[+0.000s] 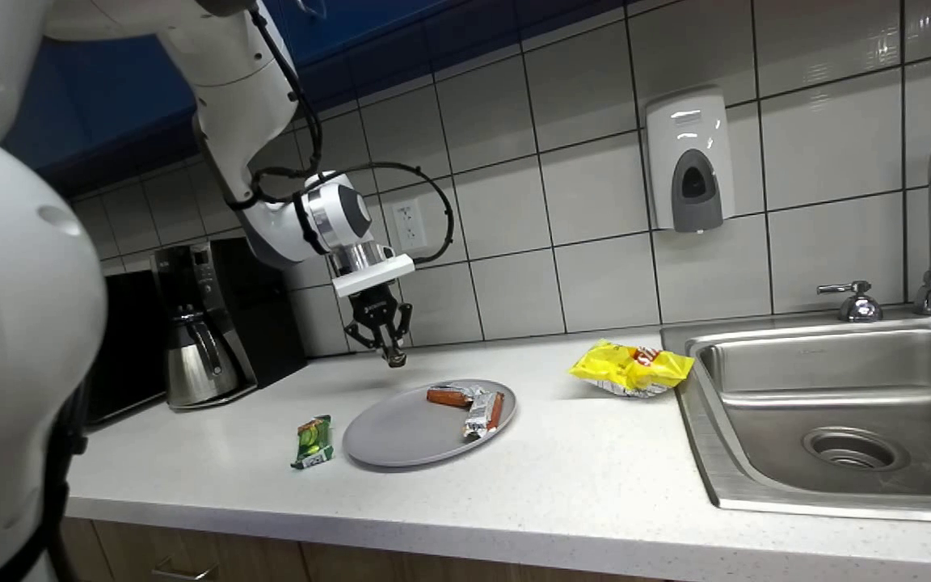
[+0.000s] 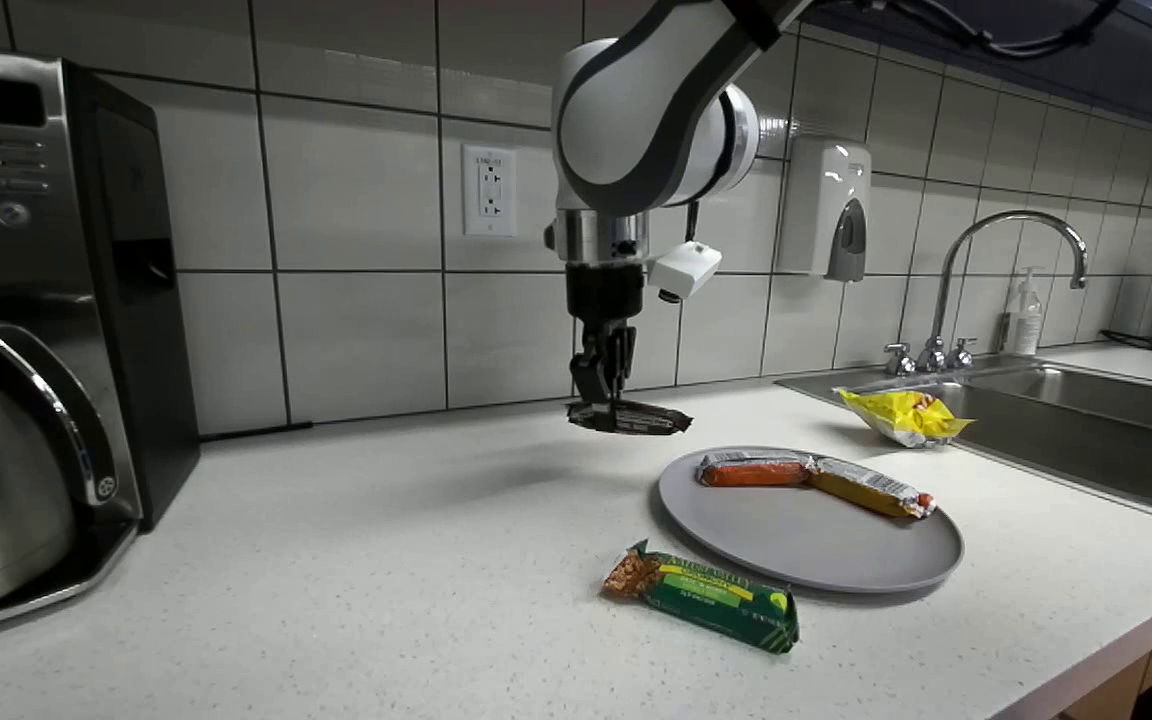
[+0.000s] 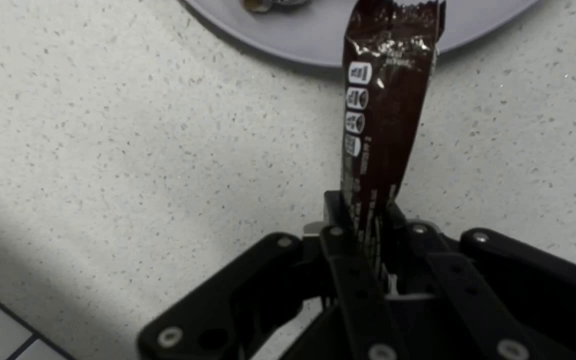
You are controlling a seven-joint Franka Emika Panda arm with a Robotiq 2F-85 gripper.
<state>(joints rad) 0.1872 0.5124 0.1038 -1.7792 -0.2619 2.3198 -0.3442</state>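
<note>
In an exterior view we see the white arm (image 1: 243,105) slant in from the upper left and bend downward, its claw (image 1: 392,352) pointing at the surface (image 1: 223,469) near the back edge, behind a round, matte grey plate (image 1: 401,432). Two silvery wrapped bars (image 1: 482,413) meet at an angle on the plate's right half, and a crinkled yellow bag (image 1: 632,368) sits beside the left edge of the steel sink (image 1: 821,380). In an exterior view the wrist (image 2: 604,238) stands upright, and we find the claw closed round one end of a dark brown wrapped bar (image 2: 640,419), which hangs nearly level above the surface, short of the plate's rim, with air beneath it. A green wrapped bar (image 2: 716,602) lies just beside the plate, and the coffee maker (image 2: 86,280) stands at the left, well apart from the claw. In the wrist view we see black fingers (image 3: 346,272) pinching the glossy brown bar, its crimped free end overlapping the plate's edge as we look down; speckled surface spreads on both sides.
</note>
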